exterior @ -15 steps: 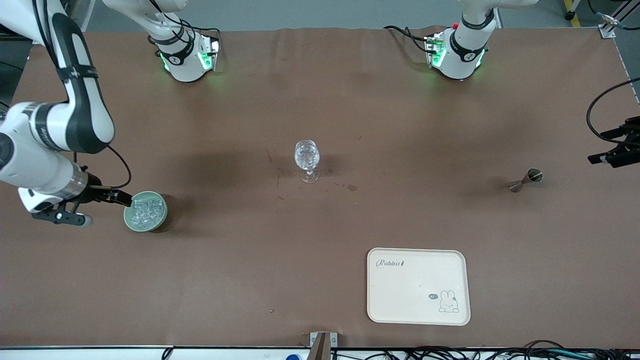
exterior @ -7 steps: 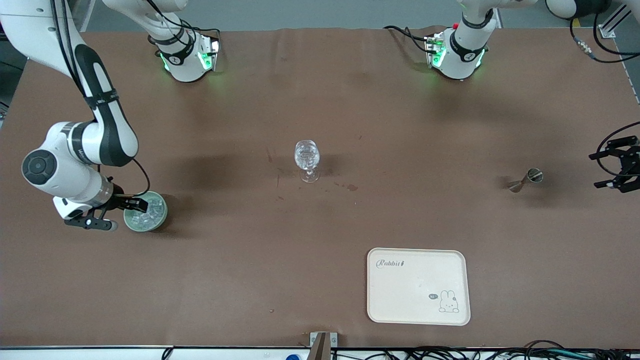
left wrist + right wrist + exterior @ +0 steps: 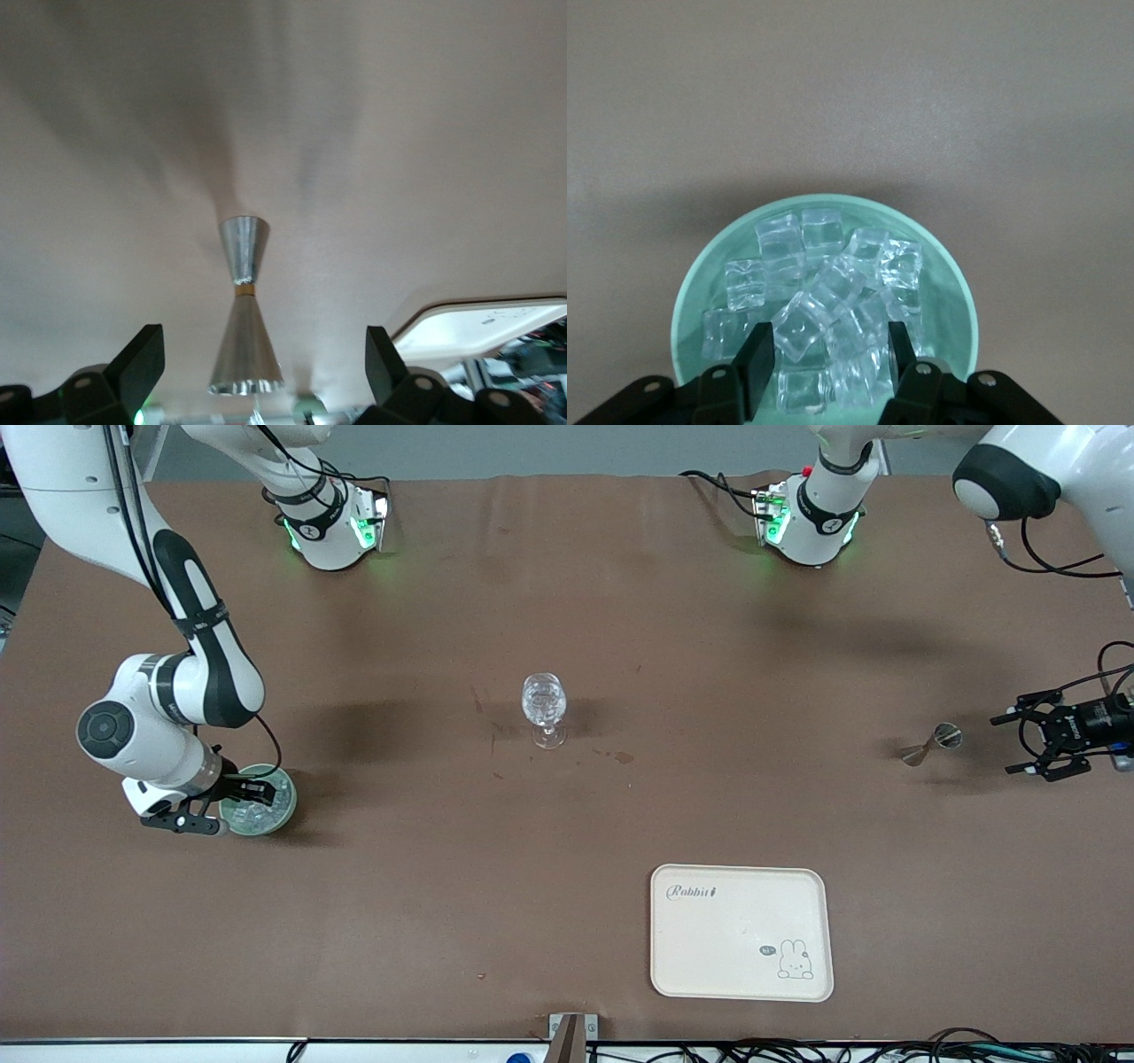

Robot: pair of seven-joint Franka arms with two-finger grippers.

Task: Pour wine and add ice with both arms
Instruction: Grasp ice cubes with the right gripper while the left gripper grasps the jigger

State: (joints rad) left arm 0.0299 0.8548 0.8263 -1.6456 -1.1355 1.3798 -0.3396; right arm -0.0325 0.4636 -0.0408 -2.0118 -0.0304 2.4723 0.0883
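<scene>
Right gripper [image 3: 826, 363] hangs over the green bowl [image 3: 957, 305] at the right arm's end of the table, its fingers [image 3: 756, 356] spread around cubes at the near edge of the ice [image 3: 819, 305] heap. Left gripper [image 3: 266, 372] hovers low at the left arm's end, fingers wide apart, facing the steel jigger [image 3: 244, 305]. Farther off, mid-table, stands the stemmed glass [image 3: 544, 708].

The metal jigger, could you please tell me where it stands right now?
In the front view, the metal jigger stands toward the left arm's end of the table, just in front of the open left gripper.
</scene>
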